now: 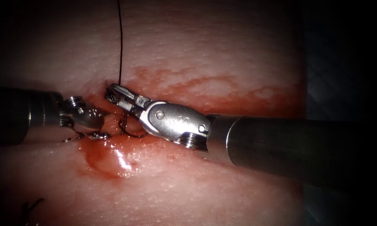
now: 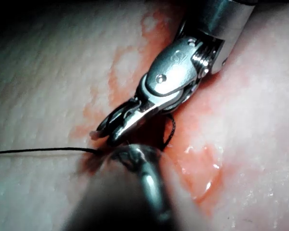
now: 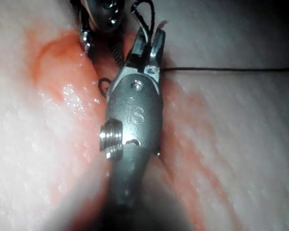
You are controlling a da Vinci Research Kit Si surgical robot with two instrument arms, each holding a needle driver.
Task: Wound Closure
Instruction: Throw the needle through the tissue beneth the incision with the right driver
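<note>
Steel, dull and scuffed, makes up the right tool (image 1: 113, 93), which enters the endoscope view from the right edge and reaches to the centre of the frame; its jaws stand slightly parted at the cut (image 1: 108, 113), and whether they grip anything cannot be told. A dark thread (image 1: 120, 42) runs from the top edge straight down to those jaw tips. Below the jaws a dark curved loop of thread arcs out of the tissue (image 1: 221, 50). The left tool (image 1: 97, 117) comes in from the left edge at mid-height, tips at the cut; its jaw state cannot be told, nor what it holds. Red fluid (image 1: 108, 161) pools below the centre.

In the left wrist view the right tool (image 2: 106, 129) shows narrowly parted jaws beside the thread (image 2: 38, 151), with a dark loop (image 2: 171, 132) close by.

In the right wrist view the right tool (image 3: 148, 41) again has a small gap between its jaws, the thread (image 3: 231, 70) leading off from them, and the left tool (image 3: 103, 12) sits just beyond.
</note>
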